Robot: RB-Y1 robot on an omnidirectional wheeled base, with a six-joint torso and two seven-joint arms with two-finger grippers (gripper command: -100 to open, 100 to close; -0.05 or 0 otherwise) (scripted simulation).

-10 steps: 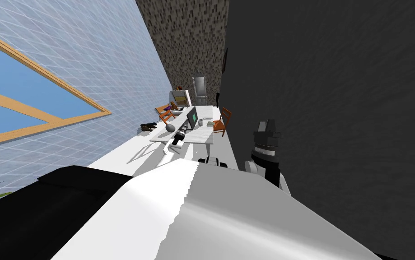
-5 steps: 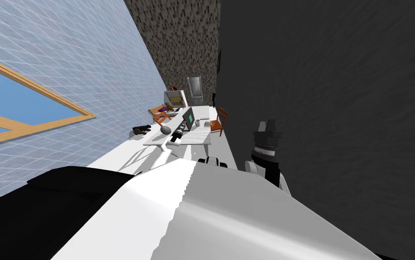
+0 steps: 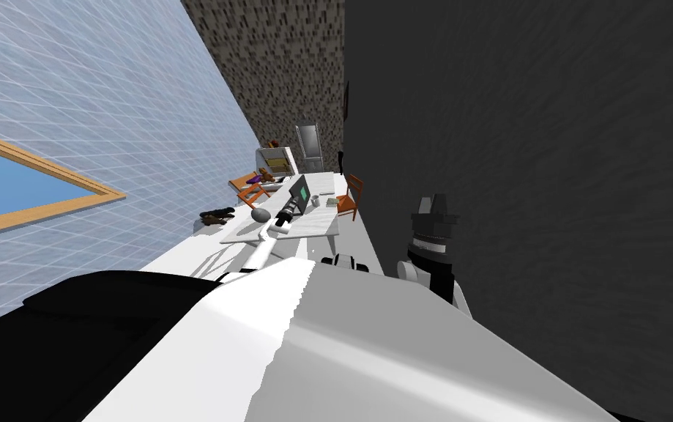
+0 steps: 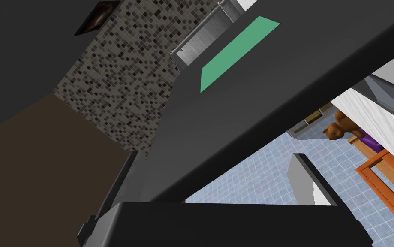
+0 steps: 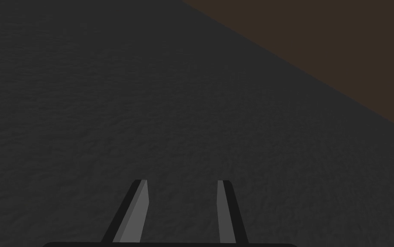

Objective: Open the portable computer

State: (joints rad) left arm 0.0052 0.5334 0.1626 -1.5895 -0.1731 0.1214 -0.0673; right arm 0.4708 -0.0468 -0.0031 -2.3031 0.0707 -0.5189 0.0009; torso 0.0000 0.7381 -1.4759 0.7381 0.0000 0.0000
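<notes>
My view swings and the whole room slides left! The laptop (image 3: 298, 193) stands lid-up on the table (image 3: 318, 220), its lid between the left gripper's (image 4: 215, 158) wide-spread fingers. The right gripper (image 5: 182, 182) is parted, empty, facing the dark wall (image 3: 547, 183).

A laptop (image 3: 299, 193) stands on a table (image 3: 314, 225), with a cup (image 3: 315, 201) just beside it and a chair (image 3: 350, 196) at the table's right.

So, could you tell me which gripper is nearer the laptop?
Left. The left gripper straddles the laptop at its lid; the right gripper is far back by a dark wall.
</notes>
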